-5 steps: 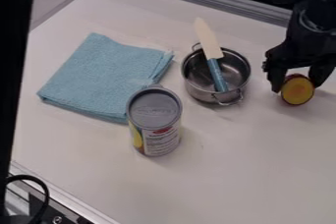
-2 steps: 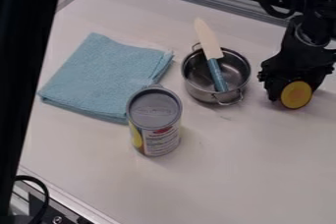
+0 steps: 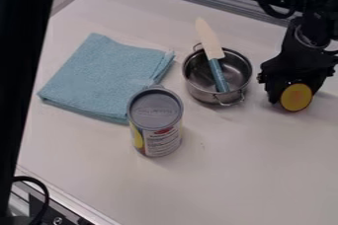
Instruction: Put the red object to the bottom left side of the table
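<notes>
At the right side of the table, the gripper [image 3: 293,101] hangs low with its fingers closed in around the red object. This red object [image 3: 297,96] is round, with a yellow cut face turned to the camera and a thin dark red rim. Its sides and back are partly hidden by the black fingers. Whether its lower edge touches the table [image 3: 244,169] cannot be told.
Left of the gripper stands a metal pot [image 3: 195,76] with a knife [image 3: 210,41] leaning in it. A lidded can [image 3: 162,137] stands near the middle. A folded blue cloth [image 3: 99,76] lies at the left.
The gripper's fingers have closed in on the red object. Together they have shifted slightly left and toward the camera. The black bar at the left edge has also shifted.
</notes>
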`<state>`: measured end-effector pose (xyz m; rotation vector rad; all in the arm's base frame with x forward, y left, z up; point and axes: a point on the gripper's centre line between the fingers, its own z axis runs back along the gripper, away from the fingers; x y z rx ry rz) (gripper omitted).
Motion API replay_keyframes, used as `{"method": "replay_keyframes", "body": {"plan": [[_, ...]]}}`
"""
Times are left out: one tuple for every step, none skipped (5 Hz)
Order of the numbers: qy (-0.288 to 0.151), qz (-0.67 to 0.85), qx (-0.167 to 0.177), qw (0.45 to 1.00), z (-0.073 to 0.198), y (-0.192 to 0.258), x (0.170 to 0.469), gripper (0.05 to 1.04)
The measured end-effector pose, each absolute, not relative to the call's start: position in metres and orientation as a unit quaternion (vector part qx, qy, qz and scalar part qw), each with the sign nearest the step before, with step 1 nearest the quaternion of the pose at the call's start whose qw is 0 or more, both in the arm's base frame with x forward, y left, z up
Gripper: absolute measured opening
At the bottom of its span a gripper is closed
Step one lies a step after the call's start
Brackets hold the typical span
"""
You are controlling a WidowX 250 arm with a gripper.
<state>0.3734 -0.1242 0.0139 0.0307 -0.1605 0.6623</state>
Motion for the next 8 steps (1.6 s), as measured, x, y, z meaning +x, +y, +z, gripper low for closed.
{"method": "replay_keyframes", "body": {"plan": [[-0.083, 0.322, -0.009, 0.943, 0.047, -0.113, 0.372, 0.757], [-0.087, 0.317, -0.023, 0.944, 0.068, -0.096, 0.369, 0.757], [-0.101, 0.319, -0.028, 0.942, 0.083, -0.07, 0.367, 0.757], [-0.11, 0.34, -0.02, 0.934, 0.083, -0.032, 0.369, 0.757], [-0.139, 0.364, -0.029, 0.921, 0.09, 0.013, 0.369, 0.757], [-0.161, 0.395, -0.026, 0.904, 0.094, 0.053, 0.372, 0.757], [-0.175, 0.423, -0.015, 0.889, 0.091, 0.081, 0.381, 0.757], [-0.155, 0.451, 0.007, 0.879, 0.07, 0.095, 0.396, 0.757]]}}
